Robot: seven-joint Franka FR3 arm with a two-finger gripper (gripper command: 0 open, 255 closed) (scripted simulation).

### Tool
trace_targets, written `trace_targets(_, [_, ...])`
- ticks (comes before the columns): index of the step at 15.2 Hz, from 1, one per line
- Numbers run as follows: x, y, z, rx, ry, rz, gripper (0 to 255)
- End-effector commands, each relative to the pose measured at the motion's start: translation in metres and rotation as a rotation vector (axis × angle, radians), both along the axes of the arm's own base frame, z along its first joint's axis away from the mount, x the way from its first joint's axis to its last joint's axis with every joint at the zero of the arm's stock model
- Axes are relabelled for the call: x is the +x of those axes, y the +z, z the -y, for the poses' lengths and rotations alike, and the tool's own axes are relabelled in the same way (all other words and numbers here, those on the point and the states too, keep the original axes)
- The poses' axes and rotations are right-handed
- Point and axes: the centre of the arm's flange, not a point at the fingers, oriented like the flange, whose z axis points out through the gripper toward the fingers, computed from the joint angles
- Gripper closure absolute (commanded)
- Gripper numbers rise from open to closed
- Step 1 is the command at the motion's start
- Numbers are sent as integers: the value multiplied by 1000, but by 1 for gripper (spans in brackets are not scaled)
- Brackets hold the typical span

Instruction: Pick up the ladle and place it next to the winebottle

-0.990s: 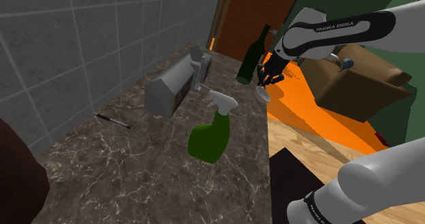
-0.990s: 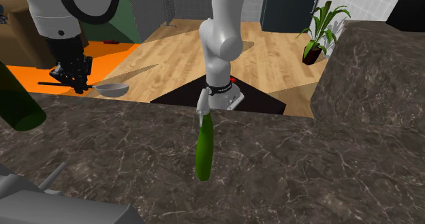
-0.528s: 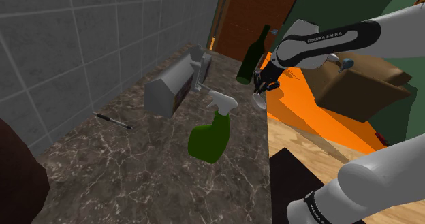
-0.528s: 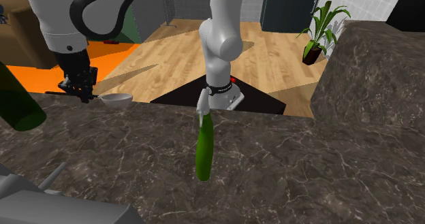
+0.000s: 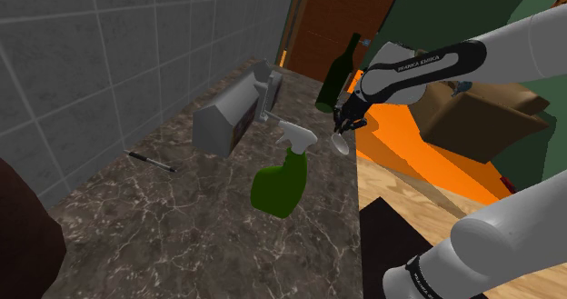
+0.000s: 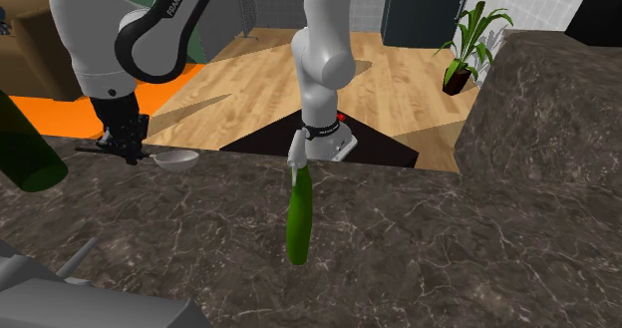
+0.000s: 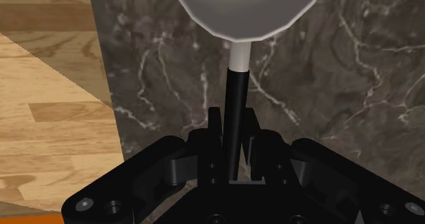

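My gripper (image 5: 345,121) is shut on the black handle of a ladle whose grey bowl (image 5: 339,145) hangs just over the marble counter's edge (image 5: 350,174). A dark green wine bottle (image 5: 334,74) stands close behind the gripper, near the counter's far end. From the second exterior view, the gripper (image 6: 130,149) holds the ladle (image 6: 176,159) low at the counter edge, right of the wine bottle (image 6: 25,147). The wrist view shows the fingers (image 7: 213,131) clasping the thin handle (image 7: 236,107), the bowl (image 7: 246,8) over marble beyond them.
A green spray bottle (image 5: 283,174) stands mid-counter, and a grey appliance (image 5: 232,115) sits against the tiled wall. A black pen (image 5: 152,161) lies near the wall. A wood and orange floor lies beyond the counter edge. A potted plant (image 6: 468,42) stands far off.
The gripper has come down and toward the counter with the ladle still in it. The bowl now sits lower, at the counter's edge.
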Motion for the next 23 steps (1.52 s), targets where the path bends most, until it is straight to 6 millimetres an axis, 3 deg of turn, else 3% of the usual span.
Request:
trace_targets(1, [-2, -5, 0, 0, 0, 1, 255])
trace_targets(7, [-2, -5, 0, 0, 0, 1, 255])
trace_targets(8, [-2, -5, 0, 0, 0, 1, 0])
trace_targets(13, [-2, -5, 0, 0, 0, 1, 0])
trace_targets(17, [-9, 44, -2, 0, 0, 1, 0])
trace_targets(23, [-9, 44, -2, 0, 0, 1, 0])
